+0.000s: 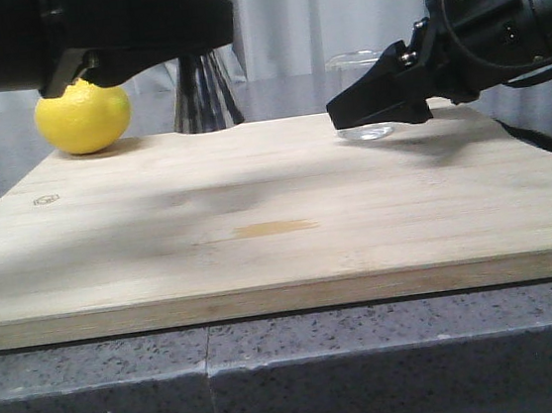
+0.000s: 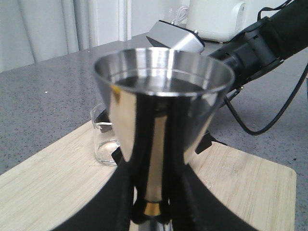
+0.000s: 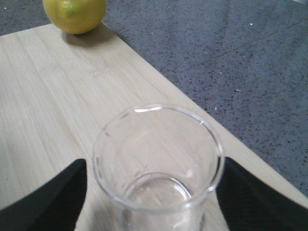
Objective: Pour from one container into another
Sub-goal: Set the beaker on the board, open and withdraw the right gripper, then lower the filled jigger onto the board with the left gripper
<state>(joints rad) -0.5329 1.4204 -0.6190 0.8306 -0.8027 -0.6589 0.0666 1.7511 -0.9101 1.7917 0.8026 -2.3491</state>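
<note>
The steel jigger (image 1: 206,100) is held upright above the wooden board (image 1: 255,199), next to the lemon. My left gripper (image 1: 192,37) is shut on its narrow waist. In the left wrist view the black fingers (image 2: 122,192) flank the gold band under the wide cup of the jigger (image 2: 192,120). The clear glass beaker (image 1: 365,133) rests on the board at the back right, also seen as the beaker (image 2: 103,142). My right gripper (image 1: 379,100) is open around it. The beaker (image 3: 159,192) sits between the fingers (image 3: 48,197) with small gaps and looks empty.
A yellow lemon (image 1: 83,117) lies at the board's back left corner. Grey speckled countertop (image 3: 231,57) surrounds the board. Behind the board are a white appliance (image 2: 216,17) and the right arm's cable (image 2: 262,122).
</note>
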